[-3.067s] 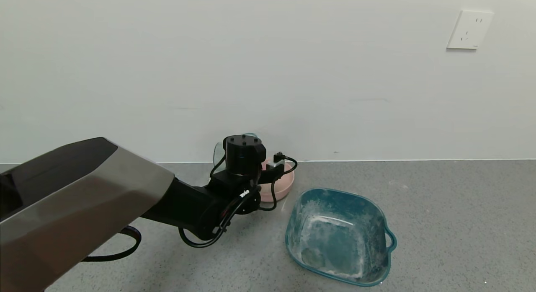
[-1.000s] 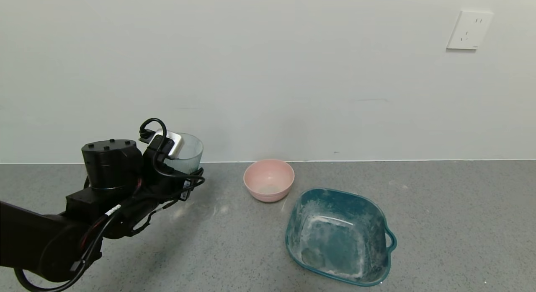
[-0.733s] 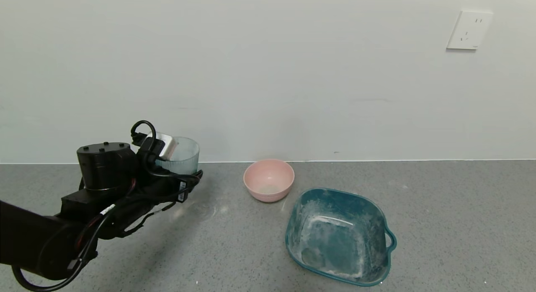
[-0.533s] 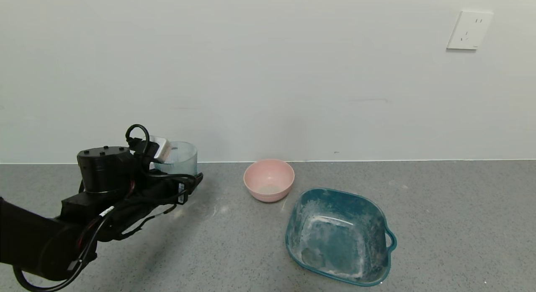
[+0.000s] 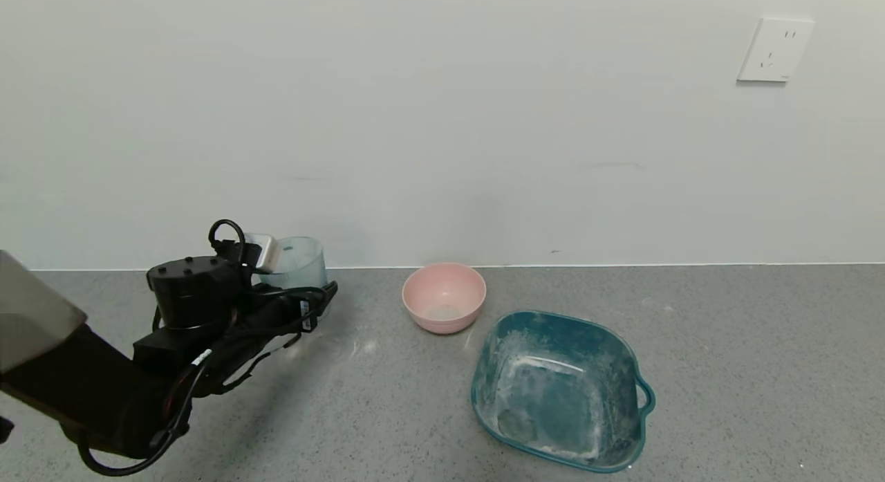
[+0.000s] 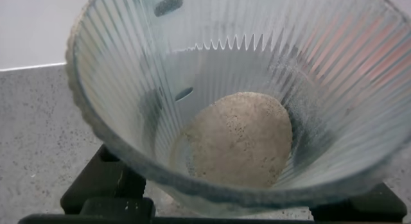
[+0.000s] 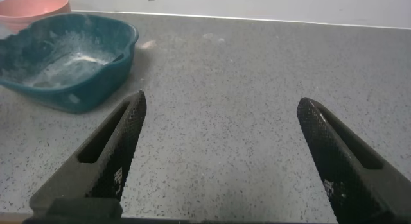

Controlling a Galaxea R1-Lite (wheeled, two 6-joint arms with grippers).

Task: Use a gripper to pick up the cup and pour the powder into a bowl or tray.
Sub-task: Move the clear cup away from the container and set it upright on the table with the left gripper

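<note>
My left gripper (image 5: pixel 304 299) is clamped on the ribbed pale blue-grey cup (image 5: pixel 294 263), upright, well left of the plain pink bowl (image 5: pixel 444 297). I judge it emptied; I lower it level before letting go.

My right gripper (image 7: pixel 218 153) idles, spread wide.

Head camera high, facing wall, left wrist close inside cup (image 6: pixel 237 102), right wrist low, sharing teal tub (image 7: pixel 64 60).
</note>
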